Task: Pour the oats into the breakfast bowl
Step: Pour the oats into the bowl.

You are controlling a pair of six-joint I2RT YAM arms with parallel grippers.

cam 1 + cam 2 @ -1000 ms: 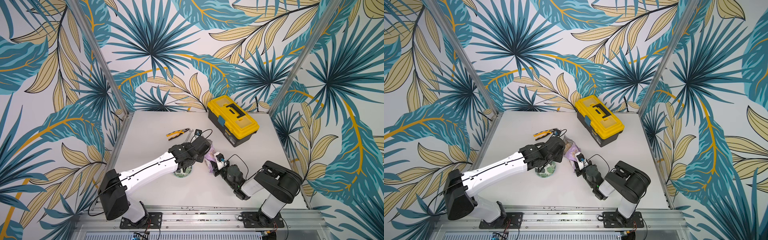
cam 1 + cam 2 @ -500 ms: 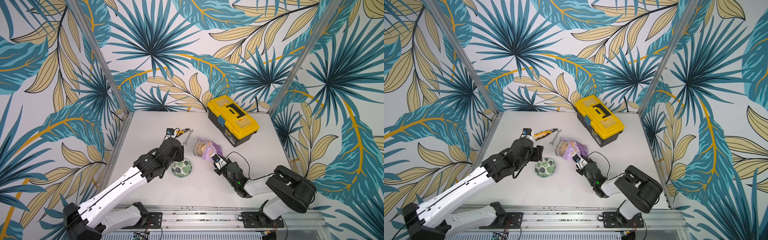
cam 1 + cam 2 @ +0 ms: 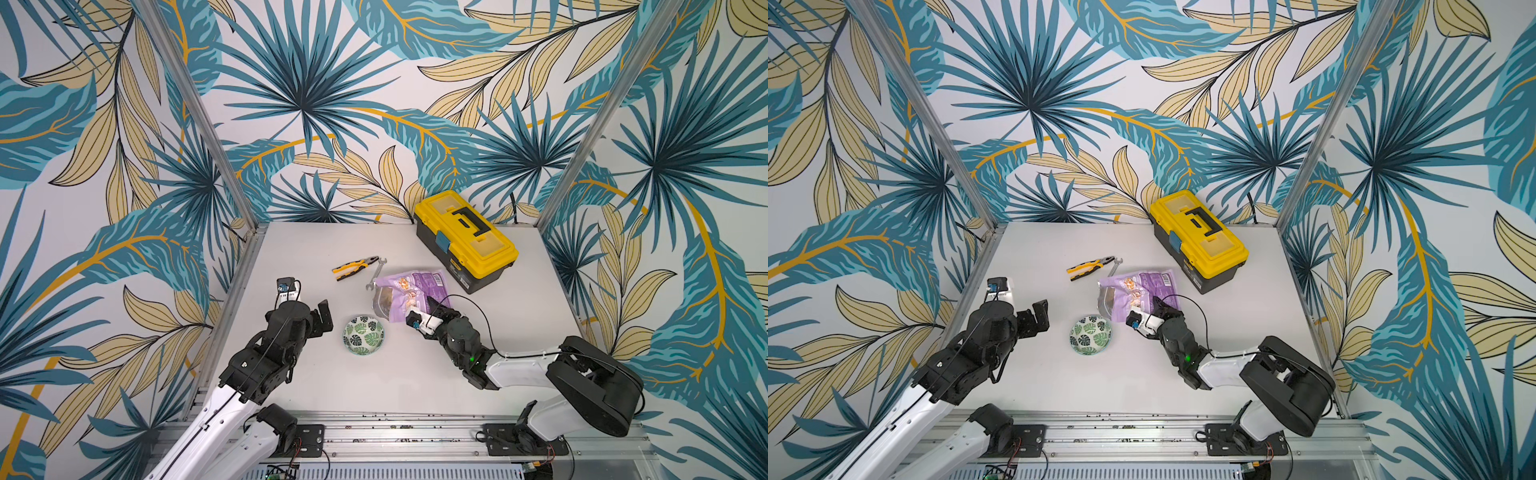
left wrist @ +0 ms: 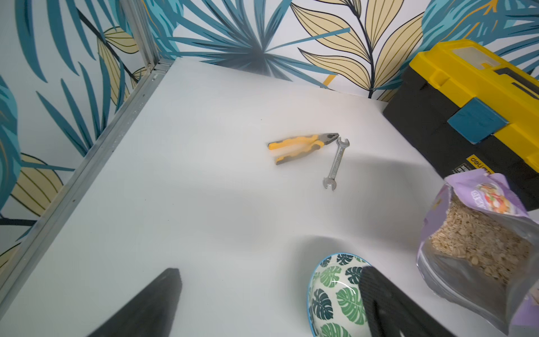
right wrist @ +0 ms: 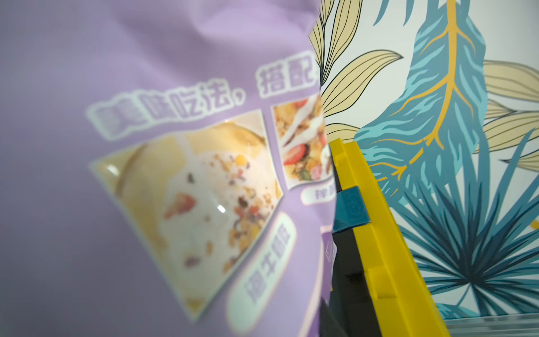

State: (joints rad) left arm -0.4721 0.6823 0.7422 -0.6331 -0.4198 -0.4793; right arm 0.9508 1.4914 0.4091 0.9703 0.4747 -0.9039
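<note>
Left pincer: spread wide and holding nothing, beside the breakfast bowl on the side away from the pouch. The left wrist view confirms this, with two black fingers standing far apart, one of them crossing in front of the bowl's rim.

Right pincer: pinching the pouch at its near edge. In both top views a dark finger lies over the purple film. The right wrist view shows no fingers, only the pouch's printed front filling most of the picture, blurred and very close.

The oats: inside the pouch. Only the left wrist view shows them plainly, as a tan flaky heap behind the open, silver-lined mouth. A top view gives only a brownish patch at that mouth, which is turned towards the bowl. The right wrist view shows none of the contents.

The bowl sits on the worktop just beside the pouch's mouth, and its leaf pattern is visible inside.

Yellow toolbox: behind the pouch, lid closed. The right wrist view shows only its edge and blue latch.

Pliers and wrench: lying together behind the bowl. In a top view the wrench's near end reaches the pouch's corner, and contact cannot be determined.
</note>
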